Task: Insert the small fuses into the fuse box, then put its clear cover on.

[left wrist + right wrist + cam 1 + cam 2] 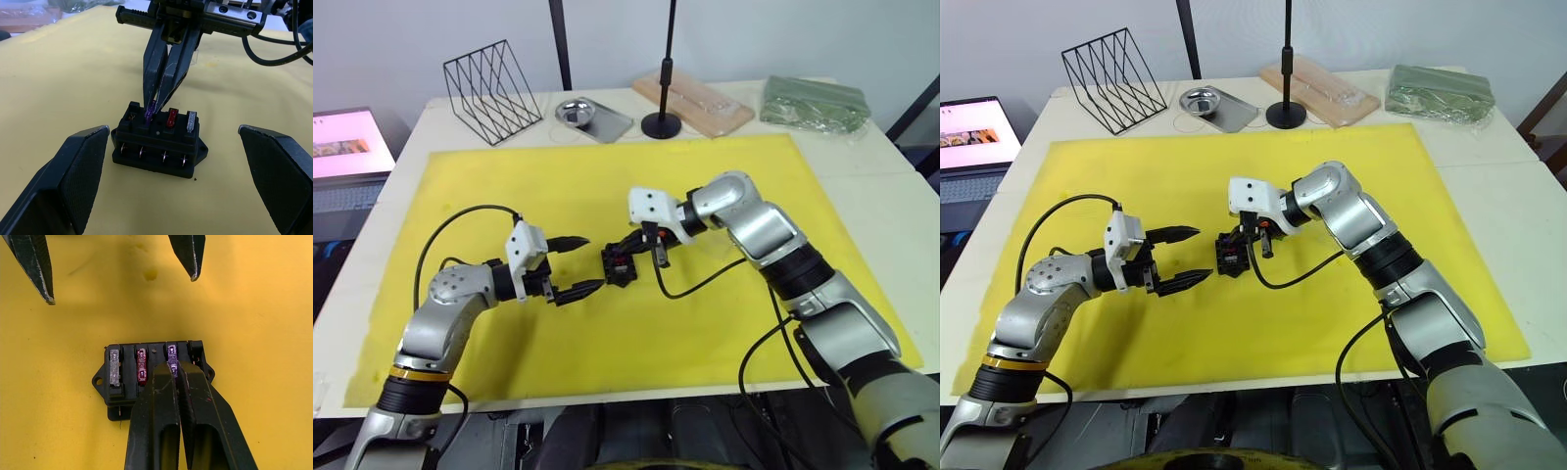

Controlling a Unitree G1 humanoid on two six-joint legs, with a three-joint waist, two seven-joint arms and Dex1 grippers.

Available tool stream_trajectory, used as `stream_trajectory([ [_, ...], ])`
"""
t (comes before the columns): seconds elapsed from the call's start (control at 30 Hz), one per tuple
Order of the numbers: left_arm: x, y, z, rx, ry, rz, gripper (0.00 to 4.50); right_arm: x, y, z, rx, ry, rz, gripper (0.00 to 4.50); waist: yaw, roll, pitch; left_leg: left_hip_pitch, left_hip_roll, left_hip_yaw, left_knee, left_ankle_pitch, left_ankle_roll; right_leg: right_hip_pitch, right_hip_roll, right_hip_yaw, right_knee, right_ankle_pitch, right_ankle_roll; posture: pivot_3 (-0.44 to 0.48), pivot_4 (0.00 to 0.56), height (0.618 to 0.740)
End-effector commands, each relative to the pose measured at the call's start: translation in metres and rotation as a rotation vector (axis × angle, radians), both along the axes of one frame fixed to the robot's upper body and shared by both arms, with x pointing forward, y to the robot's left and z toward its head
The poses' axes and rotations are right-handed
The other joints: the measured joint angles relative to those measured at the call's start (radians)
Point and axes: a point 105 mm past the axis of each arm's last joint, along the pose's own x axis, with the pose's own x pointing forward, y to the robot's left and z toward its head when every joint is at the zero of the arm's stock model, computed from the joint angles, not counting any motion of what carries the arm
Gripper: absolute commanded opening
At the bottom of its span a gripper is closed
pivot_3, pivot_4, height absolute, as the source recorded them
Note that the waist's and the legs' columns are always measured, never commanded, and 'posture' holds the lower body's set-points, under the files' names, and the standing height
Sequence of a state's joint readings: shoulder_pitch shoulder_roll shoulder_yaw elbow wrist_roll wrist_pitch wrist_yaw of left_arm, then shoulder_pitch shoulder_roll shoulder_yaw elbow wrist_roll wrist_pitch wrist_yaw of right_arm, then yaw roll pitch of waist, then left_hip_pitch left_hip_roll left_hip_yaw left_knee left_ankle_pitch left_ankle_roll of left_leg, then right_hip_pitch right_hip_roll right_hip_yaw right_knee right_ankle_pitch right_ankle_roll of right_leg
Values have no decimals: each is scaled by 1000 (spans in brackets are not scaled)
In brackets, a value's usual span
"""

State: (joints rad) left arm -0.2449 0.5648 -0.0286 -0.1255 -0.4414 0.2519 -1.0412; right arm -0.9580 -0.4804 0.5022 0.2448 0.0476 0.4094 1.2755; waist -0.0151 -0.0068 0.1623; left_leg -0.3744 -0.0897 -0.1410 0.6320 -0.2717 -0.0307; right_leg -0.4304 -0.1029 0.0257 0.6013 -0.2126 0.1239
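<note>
The black fuse box (619,264) lies in the middle of the yellow mat (607,176). My right gripper (174,366) comes down on it from above, shut on a purple fuse (149,112) that stands in one of the box's top slots. A red fuse (171,117) and a grey fuse (191,121) sit in the two slots beside it. One end slot next to the purple fuse looks empty. My left gripper (594,261) is open just to the left of the box, level with it and holding nothing. The clear cover is hidden.
Along the table's far edge stand a black wire rack (492,88), a small metal tray (594,116), a black pole stand (662,122), a clear-wrapped wooden board (693,101) and a green bag (816,103). A laptop (347,145) sits off the table's left side.
</note>
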Motion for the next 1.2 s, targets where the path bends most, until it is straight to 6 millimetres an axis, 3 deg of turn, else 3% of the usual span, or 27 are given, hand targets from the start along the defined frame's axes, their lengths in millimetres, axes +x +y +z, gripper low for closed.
stream_trajectory([
  [0.03, 1, -2, 6, 6, -35, -13, 4500, 2, 3, 6, 9, -22, 15, 7, 0, 0, 0, 0, 0, 0, 0, 0, 0, 0, 0, 0, 0, 0, 0, 0, 150, 740],
  [0.47, 3, 0, 0, 3, -36, -7, 4500, 11, -3, -2, -4, -17, -10, 7, -1, 0, 0, 1, 0, 0, 0, 0, 0, 0, 0, 0, 0, 0, 0, 0, 150, 740],
  [0.87, 4, 2, -2, 3, -51, -8, 4500, 7, -1, 1, 18, -15, 3, 7, -1, 0, 0, 1, 0, 0, 0, 0, -1, 1, 0, 0, 1, 0, 0, 0, 150, 740],
  [0.97, 4, 3, -2, 4, -51, -7, 4500, 7, -2, 1, 15, -19, 2, 743, -1, 0, 0, 1, 0, 0, 0, 0, -1, 0, 0, 0, 1, 0, 0, 0, 150, 740],
  [1.2, 5, 3, -3, 6, -50, -8, 4500, 7, -2, 3, 24, -18, 1, 743, -2, 0, 0, 1, 0, 0, 0, 0, -1, 0, 0, 0, 1, 0, 0, 0, 150, 740],
])
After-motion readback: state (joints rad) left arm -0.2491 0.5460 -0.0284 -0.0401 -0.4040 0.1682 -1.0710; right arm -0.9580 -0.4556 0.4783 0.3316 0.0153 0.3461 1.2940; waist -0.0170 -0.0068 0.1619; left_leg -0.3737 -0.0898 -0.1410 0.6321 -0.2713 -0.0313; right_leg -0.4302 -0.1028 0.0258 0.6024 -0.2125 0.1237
